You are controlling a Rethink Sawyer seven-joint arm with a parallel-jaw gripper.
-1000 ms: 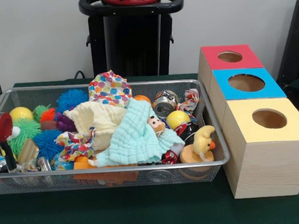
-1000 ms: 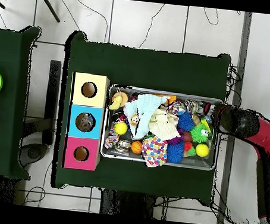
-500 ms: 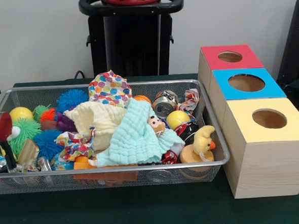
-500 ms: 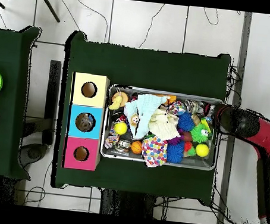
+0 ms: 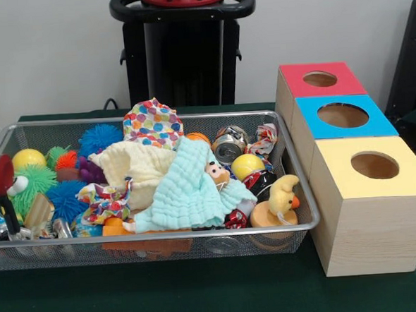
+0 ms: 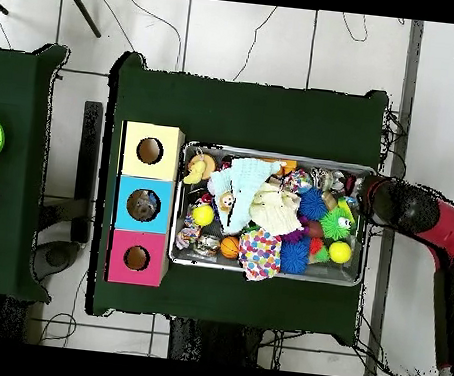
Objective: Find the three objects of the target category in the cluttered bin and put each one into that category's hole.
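Sitting at the left end of the wire bin (image 5: 297,225), the gripper (image 5: 5,204) is reaching down among spiky balls (image 5: 64,199); whether its fingers are open cannot be told. Three boxes (image 5: 370,210) with holes are standing beside the bin.

Overhead, the arm (image 6: 419,214) is hanging over the bin's (image 6: 262,273) right edge.

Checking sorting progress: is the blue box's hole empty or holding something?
Holding something: overhead, the blue box shows an object inside its hole; what it is, cannot tell.
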